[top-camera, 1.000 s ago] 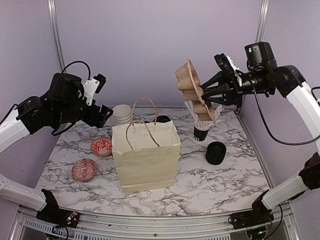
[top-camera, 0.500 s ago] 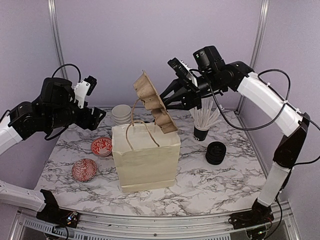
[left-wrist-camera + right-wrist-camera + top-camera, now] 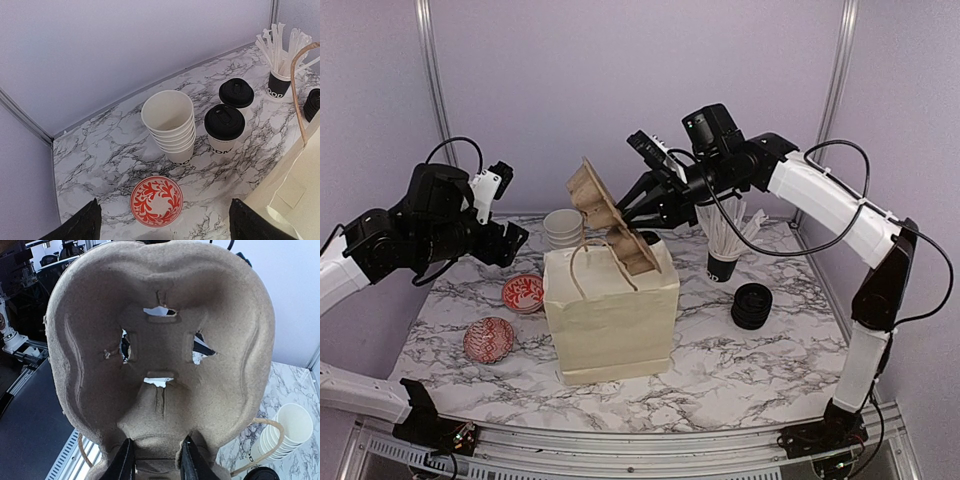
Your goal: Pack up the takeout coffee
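Two takeout coffee cups with black lids (image 3: pixel 224 127) (image 3: pixel 236 93) stand behind the paper bag (image 3: pixel 610 315); only one lid (image 3: pixel 648 238) peeks over the bag in the top view. My right gripper (image 3: pixel 646 198) (image 3: pixel 156 462) is shut on the middle of a brown moulded cup carrier (image 3: pixel 608 220) (image 3: pixel 160 340). The carrier is tilted steeply, its lower end at the bag's open mouth. My left gripper (image 3: pixel 510 236) (image 3: pixel 165 225) hovers left of the bag, open and empty, above a red patterned dish (image 3: pixel 156 201).
A stack of lidless white cups (image 3: pixel 170 122) stands beside the lidded ones. A black cup of white stirrers (image 3: pixel 725 250) and a pile of black lids (image 3: pixel 752 305) sit at the right. A second red bowl (image 3: pixel 488 340) lies front left.
My right arm has swung the carrier leftward from the back right and down to the bag's mouth. The left arm has drifted slightly and stays open.
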Robot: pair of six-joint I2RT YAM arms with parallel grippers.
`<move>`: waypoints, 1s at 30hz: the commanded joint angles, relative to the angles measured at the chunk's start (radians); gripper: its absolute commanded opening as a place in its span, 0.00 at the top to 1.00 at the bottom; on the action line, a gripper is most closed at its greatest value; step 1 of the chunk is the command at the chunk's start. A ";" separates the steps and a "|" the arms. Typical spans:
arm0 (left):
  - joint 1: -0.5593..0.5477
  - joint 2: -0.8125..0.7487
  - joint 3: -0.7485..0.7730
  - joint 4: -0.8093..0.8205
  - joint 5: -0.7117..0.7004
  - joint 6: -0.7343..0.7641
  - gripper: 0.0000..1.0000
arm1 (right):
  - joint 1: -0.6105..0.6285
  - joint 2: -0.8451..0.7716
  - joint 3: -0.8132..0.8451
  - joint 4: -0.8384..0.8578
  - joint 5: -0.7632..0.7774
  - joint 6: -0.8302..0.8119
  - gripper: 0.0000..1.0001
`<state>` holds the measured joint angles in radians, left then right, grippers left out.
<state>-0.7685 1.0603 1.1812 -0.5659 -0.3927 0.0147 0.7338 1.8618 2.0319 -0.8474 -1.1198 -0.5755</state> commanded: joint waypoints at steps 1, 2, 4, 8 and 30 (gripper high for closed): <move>0.036 -0.027 -0.017 -0.003 -0.055 -0.006 0.11 | 0.033 0.013 -0.010 0.027 0.050 0.017 0.73; 0.047 -0.029 -0.019 -0.002 -0.055 -0.021 0.11 | 0.039 0.010 -0.019 0.022 0.070 0.005 0.73; 0.068 -0.034 -0.021 -0.003 -0.046 -0.041 0.10 | 0.054 0.000 -0.045 0.008 0.114 -0.024 0.73; 0.086 -0.042 -0.029 0.011 -0.033 -0.037 0.10 | 0.081 -0.050 -0.143 0.017 0.206 -0.060 0.73; 0.098 -0.002 -0.024 0.058 0.014 -0.027 0.10 | 0.116 -0.197 -0.113 -0.086 0.158 -0.049 0.71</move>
<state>-0.6750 1.0519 1.1484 -0.5331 -0.3927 -0.0147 0.8387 1.7145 1.8507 -0.8940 -0.8555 -0.6315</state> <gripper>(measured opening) 0.900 0.292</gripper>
